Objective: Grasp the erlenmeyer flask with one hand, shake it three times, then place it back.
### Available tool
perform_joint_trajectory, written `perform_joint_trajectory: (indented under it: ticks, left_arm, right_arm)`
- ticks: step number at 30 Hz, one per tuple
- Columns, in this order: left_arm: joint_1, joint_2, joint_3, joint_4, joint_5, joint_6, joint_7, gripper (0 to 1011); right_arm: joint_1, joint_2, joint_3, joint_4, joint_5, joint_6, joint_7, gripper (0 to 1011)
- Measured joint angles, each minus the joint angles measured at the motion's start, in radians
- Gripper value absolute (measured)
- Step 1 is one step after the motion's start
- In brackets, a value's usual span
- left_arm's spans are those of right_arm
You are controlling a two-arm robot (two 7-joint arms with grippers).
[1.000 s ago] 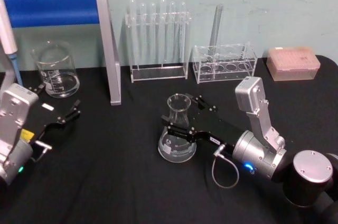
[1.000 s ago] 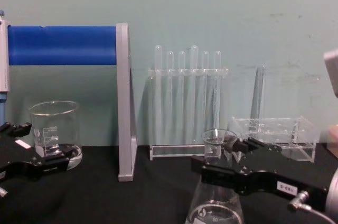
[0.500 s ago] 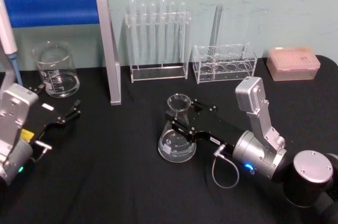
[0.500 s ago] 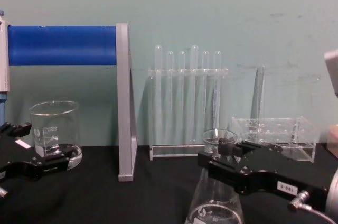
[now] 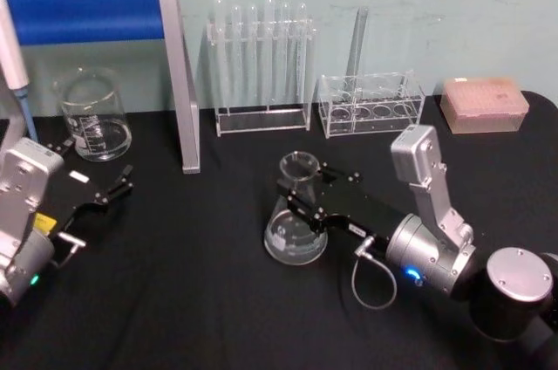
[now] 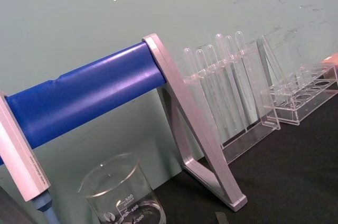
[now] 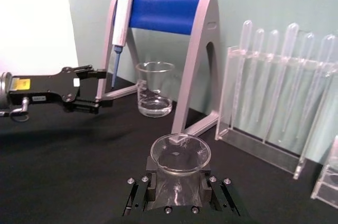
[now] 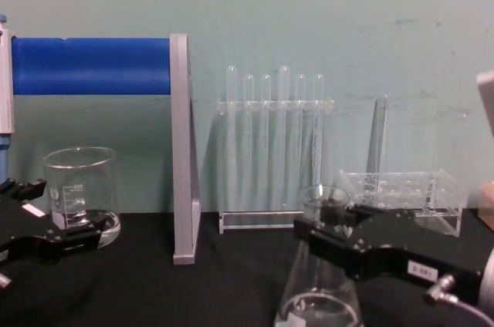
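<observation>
Flask: the erlenmeyer flask (image 5: 296,229) is sitting mid-table on the black table (image 5: 192,291), well in front of the test tube rack (image 5: 261,65). In the chest view its cone (image 8: 319,298) is hanging below the jaws and its rim is showing above them.

Base contact: I cannot tell whether the base is resting on the cloth or just clear of it.

Right gripper: the right gripper (image 5: 303,195) is reaching in from the lower right and pinching the flask at the neck, one long flat jaw on each side. From the chest I am seeing it (image 8: 324,224) crossing the glass just under the rim. From the right wrist I am looking down into the open mouth of the flask (image 7: 180,160), with the jaw blocks (image 7: 179,188) pressed against the glass.

Left gripper: the left gripper (image 5: 94,166) is idling at the left edge of the table with its fingers spread and holding nothing. The right wrist camera is also catching it (image 7: 94,90).

Beaker: the beaker (image 5: 91,117) is standing just behind the left gripper, apart from it and well apart from the flask.

Background: the pipette stand (image 5: 87,12) is holding a pipette (image 5: 17,65). A low clear rack (image 5: 370,104) and a pink box (image 5: 484,104) are sitting along the back wall.
</observation>
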Motion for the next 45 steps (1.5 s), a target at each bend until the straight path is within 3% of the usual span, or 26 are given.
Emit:
perform_joint_trajectory:
  ticks: [21,45]
  left_arm:
    - [0.0,0.0,0.0,0.0,0.0,0.0,0.0,1001]
    - [0.0,0.0,0.0,0.0,0.0,0.0,0.0,1001]
  right_arm:
    - [-0.051,0.038,0.074,-0.239,-0.001,0.115,-0.092,449]
    - [-0.062,0.03,0.094,-0.273,-0.005,0.124,-0.113,449]
